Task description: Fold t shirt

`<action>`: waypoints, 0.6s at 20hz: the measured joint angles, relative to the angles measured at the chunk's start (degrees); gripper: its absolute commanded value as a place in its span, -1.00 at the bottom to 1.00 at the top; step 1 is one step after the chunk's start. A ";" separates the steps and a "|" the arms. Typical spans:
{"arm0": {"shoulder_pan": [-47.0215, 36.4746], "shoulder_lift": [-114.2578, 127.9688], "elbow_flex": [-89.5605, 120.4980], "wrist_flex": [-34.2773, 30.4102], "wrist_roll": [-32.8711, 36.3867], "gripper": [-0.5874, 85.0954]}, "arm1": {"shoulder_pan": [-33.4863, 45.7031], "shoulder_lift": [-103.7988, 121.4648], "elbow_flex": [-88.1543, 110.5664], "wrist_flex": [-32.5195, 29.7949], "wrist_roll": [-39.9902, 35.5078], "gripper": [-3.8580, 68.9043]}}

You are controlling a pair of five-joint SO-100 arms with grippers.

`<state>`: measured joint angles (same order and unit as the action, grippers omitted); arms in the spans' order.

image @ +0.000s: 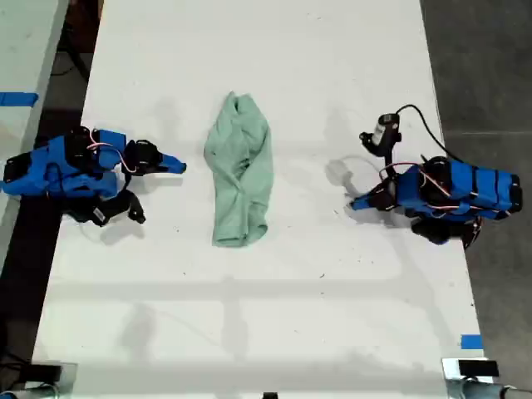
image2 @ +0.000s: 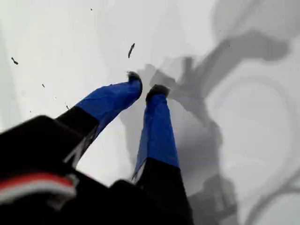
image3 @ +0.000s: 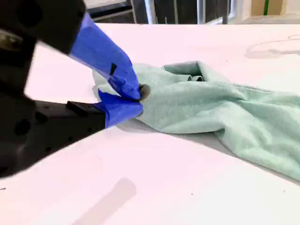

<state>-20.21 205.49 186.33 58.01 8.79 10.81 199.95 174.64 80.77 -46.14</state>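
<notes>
The t shirt is lying bunched into a long wrinkly strip roughly in the middle of the table. It runs lengthwise between the two arms, with one end narrower and more scrunched up than the other. Nothing is on top of it and neither claw has hold of it.

My second gripper sits by the table edge on the exterior view's left, pointing at the shirt, with a strip of bare table between its tip and the cloth. From its own camera the gripper has its blue tips pressed together, closed on nothing, and the mint fabric is right behind them. It almost looks like contact there, but the overhead shot says they're apart.

My first gripper is over by the table edge on the exterior view's right, farther from the shirt, low over bare table. Its wrist shot shows the claw pretty much closed with only a sliver between the tips, though the angle's not great, and nothing in it.

Other stuff: a black cable loops up behind that arm, there are a few dark specks on the tabletop, and a bit of blue tape is near the table corner at the exterior view's lower right.
</notes>
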 measured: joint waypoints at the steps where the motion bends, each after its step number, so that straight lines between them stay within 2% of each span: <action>1: 0.00 0.00 0.00 0.00 0.18 -0.99 | 0.00 0.00 0.00 0.00 0.00 -0.89; 2: -0.18 0.00 0.00 0.00 1.05 -0.99 | -1.49 0.00 0.00 -0.35 2.46 -0.89; 4: -0.26 0.00 0.00 0.00 1.41 -0.99 | -1.23 0.00 0.00 -0.35 17.14 -0.89; 5: -0.26 0.00 0.00 0.00 1.49 -0.99 | -1.41 0.00 0.00 -0.35 21.88 -0.89; 8: 0.62 0.00 0.00 0.00 -0.44 -0.99 | -0.97 0.00 0.00 -0.35 26.02 -0.90; 12: 4.31 -6.77 -5.45 -2.64 -3.60 -0.99 | -1.32 -1.14 -4.31 -1.76 26.72 -0.90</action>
<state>-15.91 198.72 180.88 55.37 5.19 9.49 198.81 170.33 79.01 -19.42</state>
